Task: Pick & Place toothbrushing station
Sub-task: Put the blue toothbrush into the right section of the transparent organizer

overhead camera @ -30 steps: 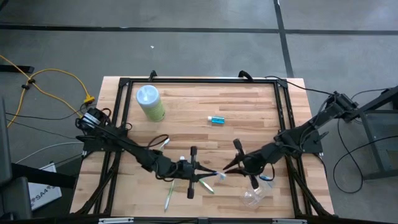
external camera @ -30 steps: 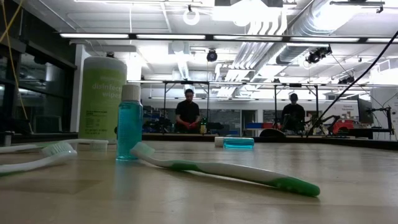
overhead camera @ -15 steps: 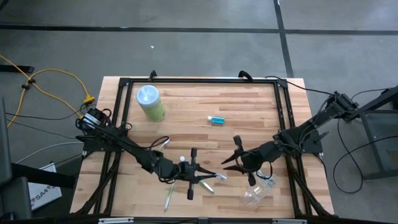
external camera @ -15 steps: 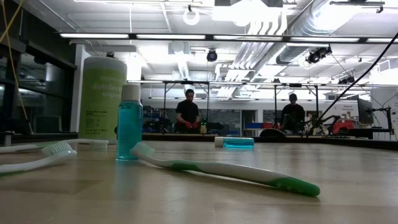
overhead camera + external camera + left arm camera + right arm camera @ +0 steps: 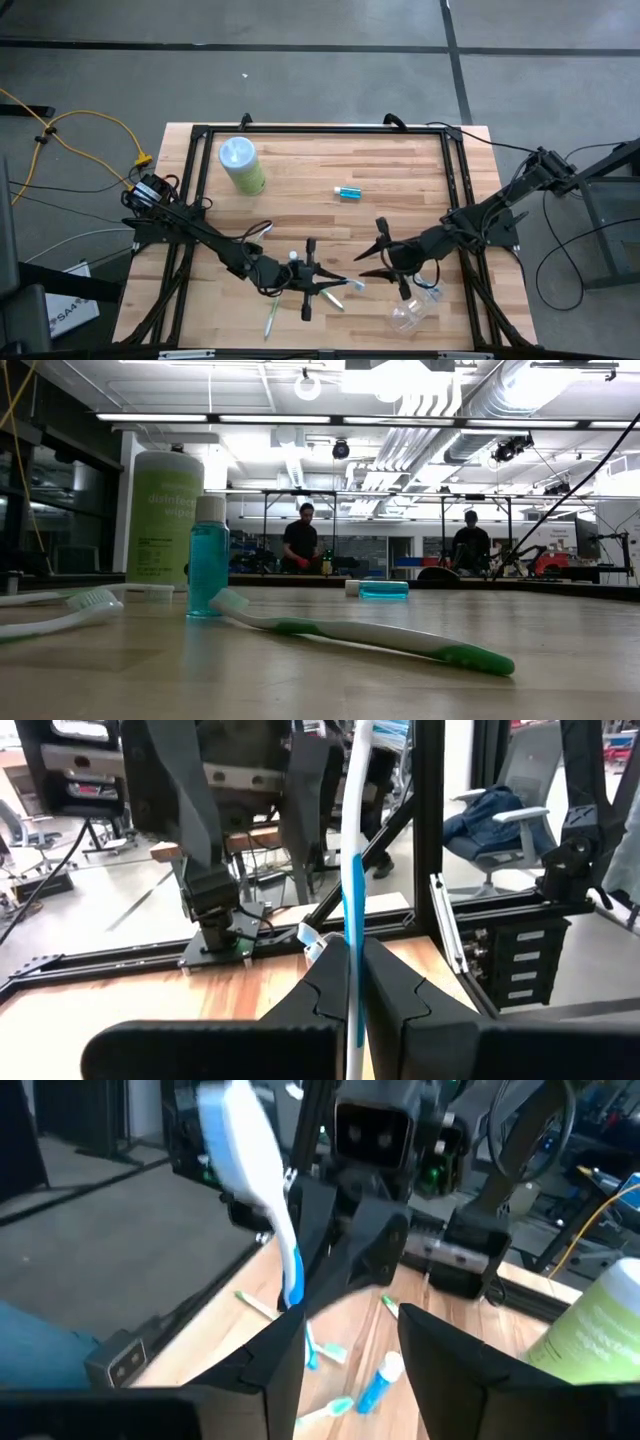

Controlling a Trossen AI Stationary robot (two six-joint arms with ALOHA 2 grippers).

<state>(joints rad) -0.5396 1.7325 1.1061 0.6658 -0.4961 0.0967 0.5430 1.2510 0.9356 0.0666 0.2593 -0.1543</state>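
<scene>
Blue-white toothbrush (image 5: 352, 870) clamped upright in left gripper (image 5: 354, 982) jaws; right gripper (image 5: 385, 262) jaws partly open.

I am watching a blue-and-white toothbrush (image 5: 352, 880) showing against the pale wood-grain worktop (image 5: 400, 170), a green-and-white toothbrush (image 5: 370, 635) lying by a blue tube (image 5: 208, 557), a pale-green canister (image 5: 241, 165) wearing its light-blue lid.
</scene>
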